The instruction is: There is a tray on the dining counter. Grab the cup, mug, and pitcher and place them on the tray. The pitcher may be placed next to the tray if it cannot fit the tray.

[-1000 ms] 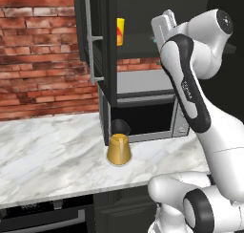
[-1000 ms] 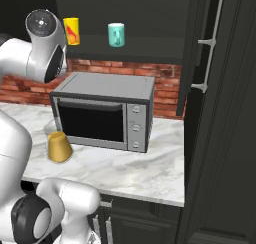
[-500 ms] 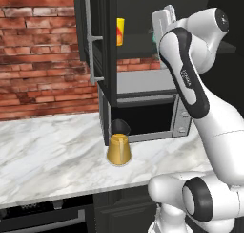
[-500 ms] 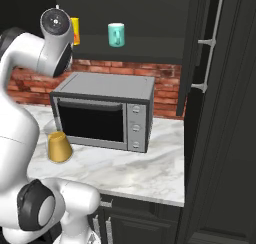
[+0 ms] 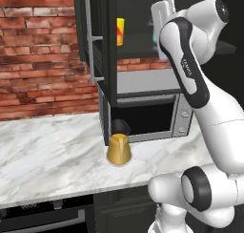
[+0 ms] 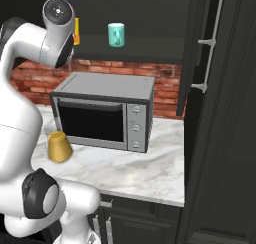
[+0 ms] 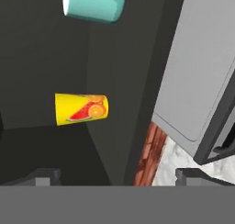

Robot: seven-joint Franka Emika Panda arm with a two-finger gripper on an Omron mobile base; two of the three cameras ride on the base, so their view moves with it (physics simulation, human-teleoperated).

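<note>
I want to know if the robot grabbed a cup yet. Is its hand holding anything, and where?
No, nothing is held. In the hand view the finger tips stand wide apart with nothing between them, and the yellow cup sits on the shelf beyond them.

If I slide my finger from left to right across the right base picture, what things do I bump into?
Amber-gold pitcher on the marble counter → microwave, with the teal mug on the shelf above it → open dark cabinet door.
</note>
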